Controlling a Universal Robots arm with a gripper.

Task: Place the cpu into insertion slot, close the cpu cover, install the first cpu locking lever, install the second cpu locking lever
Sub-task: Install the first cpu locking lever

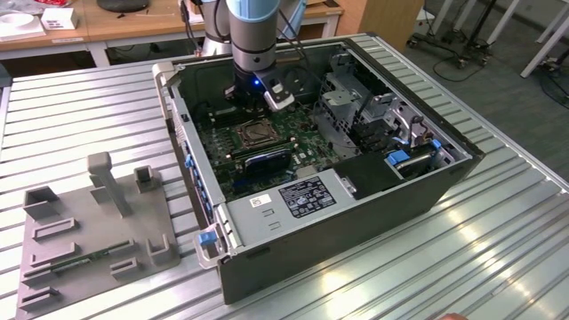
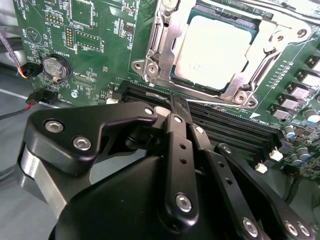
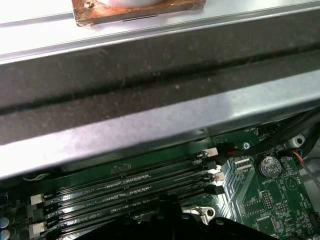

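arm: I see the arm (image 1: 253, 40) reaching down into the open computer case (image 1: 356, 220), at the case's far side in the exterior view
gripper: gripper (image 2: 179, 104) sits low over the motherboard (image 2: 100, 60); its tip is above the memory slots (image 2: 230, 127), just beside the socket and not touching it
fingers: black fingers (image 2: 172, 130) pressed together; nothing held between them
cpu: cpu (image 2: 215, 50) lies flat in the socket, pale metal top up; apart from the gripper
cpu cover: cpu cover (image 2: 162, 47) lies down flat around the cpu, the chip showing through its open centre
levers: I can't tell how the locking levers stand
board detail: coin cell (image 2: 54, 67) on the side of the gripper away from the socket; in the first wrist view I see it (image 3: 270, 166) beside the ends of the memory slots (image 3: 125, 185), with the case wall (image 3: 150, 85) above them
surroundings: case stands on a ribbed metal table (image 1: 89, 113); a grey fixture tray (image 1: 98, 227) sits on the table at the exterior view's left, well apart from the gripper
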